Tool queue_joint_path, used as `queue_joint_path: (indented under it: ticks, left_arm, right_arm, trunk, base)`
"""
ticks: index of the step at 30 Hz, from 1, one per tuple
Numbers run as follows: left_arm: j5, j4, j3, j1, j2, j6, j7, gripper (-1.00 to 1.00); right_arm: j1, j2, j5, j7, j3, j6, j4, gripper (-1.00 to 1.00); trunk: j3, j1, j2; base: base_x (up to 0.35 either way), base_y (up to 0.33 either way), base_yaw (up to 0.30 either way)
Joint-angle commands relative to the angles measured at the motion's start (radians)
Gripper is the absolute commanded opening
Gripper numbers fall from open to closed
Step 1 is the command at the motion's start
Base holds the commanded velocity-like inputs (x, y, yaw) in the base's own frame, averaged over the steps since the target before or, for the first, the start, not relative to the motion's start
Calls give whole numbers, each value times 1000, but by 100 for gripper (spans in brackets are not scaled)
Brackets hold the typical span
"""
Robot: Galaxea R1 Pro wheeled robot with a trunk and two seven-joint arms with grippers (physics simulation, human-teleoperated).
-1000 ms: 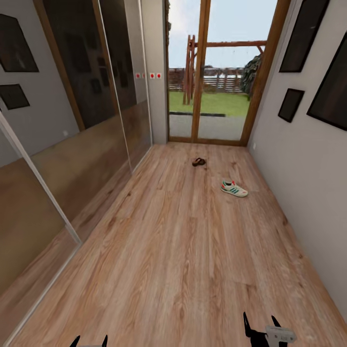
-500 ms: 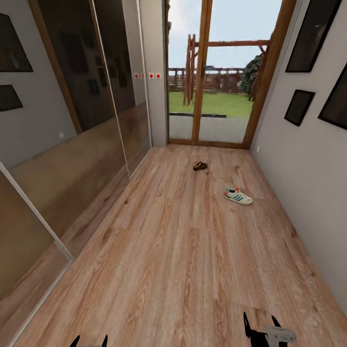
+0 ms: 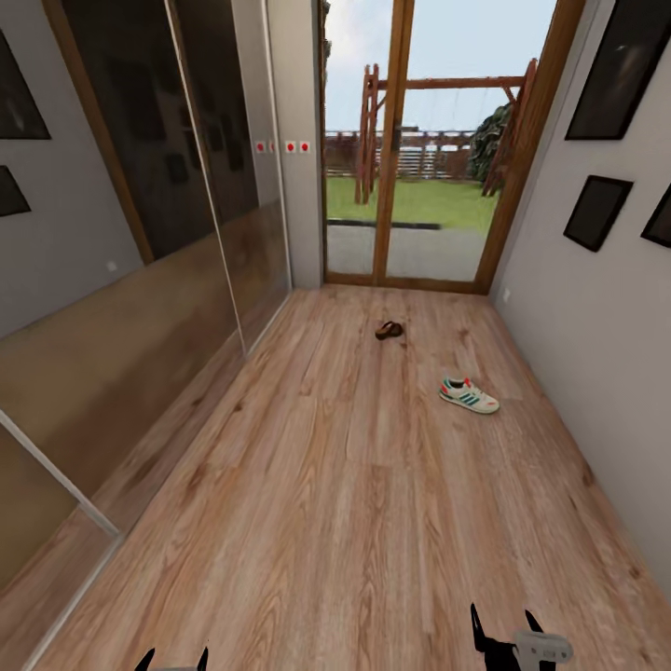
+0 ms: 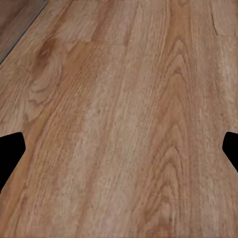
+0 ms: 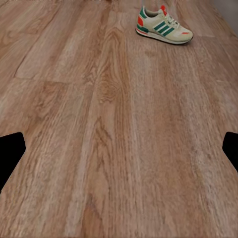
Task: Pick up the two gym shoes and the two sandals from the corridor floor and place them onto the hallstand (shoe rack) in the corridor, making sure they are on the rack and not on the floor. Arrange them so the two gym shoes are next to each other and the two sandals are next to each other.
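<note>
Ahead on floor (image 3: 354, 522): shoe (image 3: 469, 395) by right wall, sandal (image 3: 389, 330) farther, near door. My left claw (image 3: 173, 660) and right claw (image 3: 506, 626) spread, empty. Best roll close, square up, right claw over shoe's middle.

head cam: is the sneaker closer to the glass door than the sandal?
No. The sneaker lies nearer the robot, by the right wall; the sandal lies farther down the floor, closer to the door.
</note>
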Motion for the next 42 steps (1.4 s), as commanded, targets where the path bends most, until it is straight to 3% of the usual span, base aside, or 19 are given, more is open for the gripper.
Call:
queue_joint_path:
  ticks: [1,29,42]
  left_arm:
    - [-4,1,9,-1,-1,-3,-8,100]
    - [-4,0,9,0,-1,-3,-8,100]
    - [-4,0,9,-1,-1,-4,-8,100]
  right_arm:
    - [-1,0,2,9,-9,-3,1,100]
    - [-1,0,2,9,-9,-3,1,100]
    - [-1,0,2,9,-9,-3,1,100]
  trunk:
    - [-1,0,0]
    - [-1,0,0]
    - [1,0,0]
  base:
    - [340,0,0]
    - [340,0,0]
    - [340,0,-112]
